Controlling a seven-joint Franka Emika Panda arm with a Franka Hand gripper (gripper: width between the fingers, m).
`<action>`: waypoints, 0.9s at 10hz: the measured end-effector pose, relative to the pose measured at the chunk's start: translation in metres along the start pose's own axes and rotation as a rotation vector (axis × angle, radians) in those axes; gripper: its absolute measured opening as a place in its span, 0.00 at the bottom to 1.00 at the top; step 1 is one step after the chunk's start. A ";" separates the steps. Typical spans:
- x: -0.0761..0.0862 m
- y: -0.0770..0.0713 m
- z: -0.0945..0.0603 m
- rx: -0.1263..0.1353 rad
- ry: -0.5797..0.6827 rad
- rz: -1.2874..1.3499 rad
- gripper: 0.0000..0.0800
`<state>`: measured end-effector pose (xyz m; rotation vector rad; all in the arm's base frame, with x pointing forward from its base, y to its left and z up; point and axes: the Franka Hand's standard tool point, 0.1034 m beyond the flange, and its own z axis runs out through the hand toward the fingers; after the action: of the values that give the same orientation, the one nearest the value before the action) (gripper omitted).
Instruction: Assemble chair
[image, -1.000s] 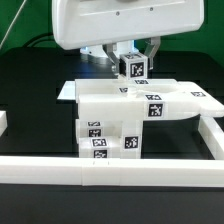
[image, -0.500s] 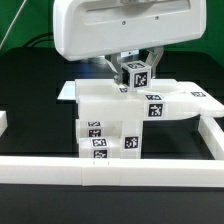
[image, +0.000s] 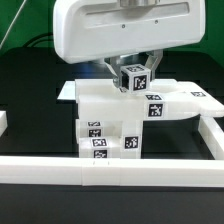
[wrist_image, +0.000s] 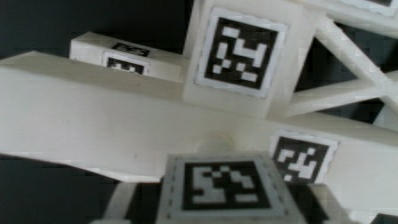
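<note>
Chair (image: 115, 112) parts stand in a white stack in the middle of the black table (image: 30, 100). The stack is just behind the long white rail (image: 100, 170) at the front. A side rail (image: 214, 135) runs along the exterior view's right. The stack has a wide flat block (image: 105, 97) on top and shorter blocks under it. Small black-and-white tags (image: 155, 108) sit on their fronts.

The gripper (image: 135, 72) hangs over the back of the stack, under the arm's big white head (image: 120, 30). Its jaws are close together, one on each side of a small white piece (image: 136, 78) with a tag on its face. They hold this piece. The piece sits right between the jaws, and its tag looks a bit tilted. The bottom of the piece comes down to the top of the wide flat block. I cannot tell if it goes into the block.

In the wrist view the small white piece (wrist_image: 222, 185) is very near and blurry. Past it lies the wide flat block (wrist_image: 98, 95). Next to that is a frame with crossed bars (wrist_image: 347, 60). A big tag (wrist_image: 244, 50) stands between the two.
</note>
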<state>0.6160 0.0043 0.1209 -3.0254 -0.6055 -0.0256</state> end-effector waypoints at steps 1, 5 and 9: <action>0.001 0.002 0.000 -0.012 0.018 -0.002 0.33; -0.005 0.003 -0.006 -0.031 0.052 -0.001 0.33; -0.009 0.000 -0.004 -0.028 0.047 0.004 0.33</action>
<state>0.6071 0.0007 0.1245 -3.0428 -0.6002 -0.1055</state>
